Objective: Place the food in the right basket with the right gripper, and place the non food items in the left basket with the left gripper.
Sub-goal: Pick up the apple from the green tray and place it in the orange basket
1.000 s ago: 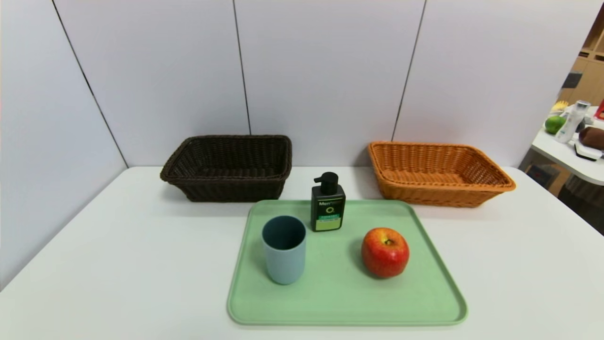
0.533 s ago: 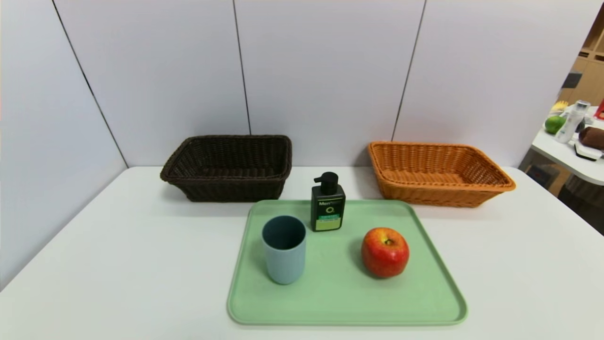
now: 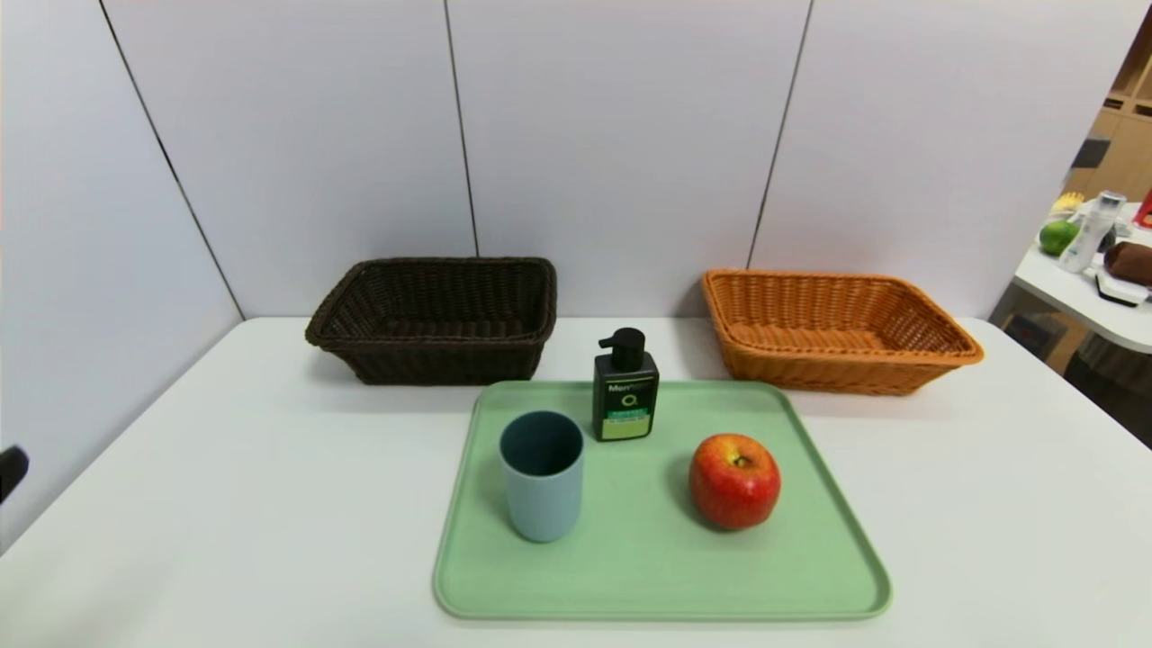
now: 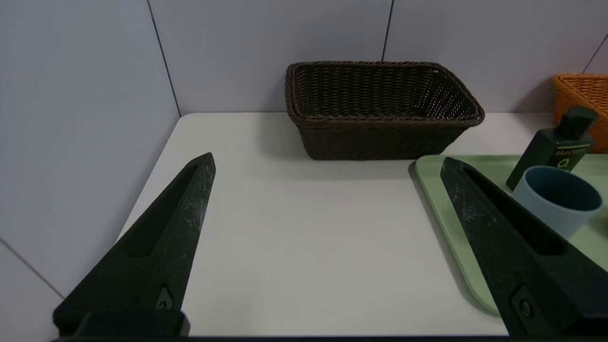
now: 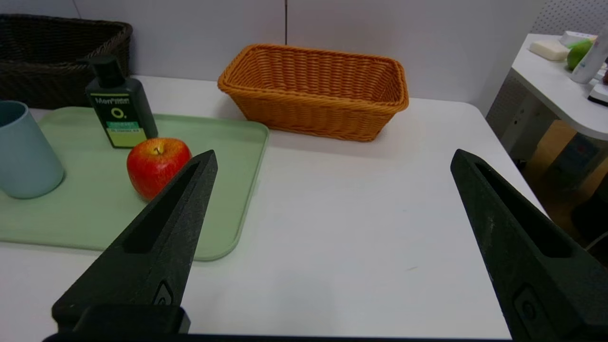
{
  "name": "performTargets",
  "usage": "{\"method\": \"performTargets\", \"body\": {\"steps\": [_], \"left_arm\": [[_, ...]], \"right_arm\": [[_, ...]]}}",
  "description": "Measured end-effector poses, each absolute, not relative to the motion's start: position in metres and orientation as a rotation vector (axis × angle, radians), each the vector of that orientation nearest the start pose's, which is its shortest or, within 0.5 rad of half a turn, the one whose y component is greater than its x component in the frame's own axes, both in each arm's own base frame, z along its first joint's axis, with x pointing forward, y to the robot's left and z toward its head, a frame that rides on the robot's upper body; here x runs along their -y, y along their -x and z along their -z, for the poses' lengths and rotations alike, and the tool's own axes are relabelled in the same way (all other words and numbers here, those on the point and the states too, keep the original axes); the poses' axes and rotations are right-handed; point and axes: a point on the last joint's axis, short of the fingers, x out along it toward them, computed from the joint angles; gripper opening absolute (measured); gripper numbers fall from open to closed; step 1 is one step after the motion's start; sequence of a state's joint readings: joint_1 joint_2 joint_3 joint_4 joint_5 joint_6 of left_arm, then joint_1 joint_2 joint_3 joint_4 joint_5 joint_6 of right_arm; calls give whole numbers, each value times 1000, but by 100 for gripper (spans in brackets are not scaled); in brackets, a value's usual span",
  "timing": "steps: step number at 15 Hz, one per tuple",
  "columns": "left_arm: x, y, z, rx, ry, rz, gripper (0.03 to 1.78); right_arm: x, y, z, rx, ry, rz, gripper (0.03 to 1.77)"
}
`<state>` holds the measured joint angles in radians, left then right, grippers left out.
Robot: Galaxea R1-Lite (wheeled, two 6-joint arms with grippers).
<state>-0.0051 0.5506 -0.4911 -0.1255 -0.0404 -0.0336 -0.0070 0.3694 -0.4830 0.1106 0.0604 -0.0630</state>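
Observation:
On the pale green tray stand a blue-grey cup, a black pump bottle with a green label, and a red apple. Behind the tray, the dark brown left basket and the orange right basket are both empty. In the left wrist view my left gripper is open over bare table, left of the tray, with the cup beyond one finger. The right gripper is open over bare table right of the tray, the apple beside one finger.
White panel walls close off the back and left of the white table. A second table at the far right holds a green fruit and clutter. A black piece of my left arm shows at the head view's left edge.
A black piece of my left arm has come into the head view at its left edge. The tray's objects and both baskets have not moved.

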Motion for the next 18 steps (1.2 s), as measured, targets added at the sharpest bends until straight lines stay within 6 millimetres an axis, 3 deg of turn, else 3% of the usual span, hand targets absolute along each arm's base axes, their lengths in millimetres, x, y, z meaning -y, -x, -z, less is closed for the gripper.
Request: {"method": "performTargets", "body": {"steps": [3,7,11,18], "left_arm": [[2,-67,-254,56,27,54,169],[10,-111,-247,-69,39,93,169],[32,-132,-229,-154,70,121,169],[68,-147,-195,-240,63,187,169]], "right_arm": [[-1,-13,-234,-37,65,-62,170],[-5,-56,-247,-102,52,-134,170],[-21,-90,-235,-201,17,-279,170],[-61,-130,-201,-323,28,-425,170]]}}
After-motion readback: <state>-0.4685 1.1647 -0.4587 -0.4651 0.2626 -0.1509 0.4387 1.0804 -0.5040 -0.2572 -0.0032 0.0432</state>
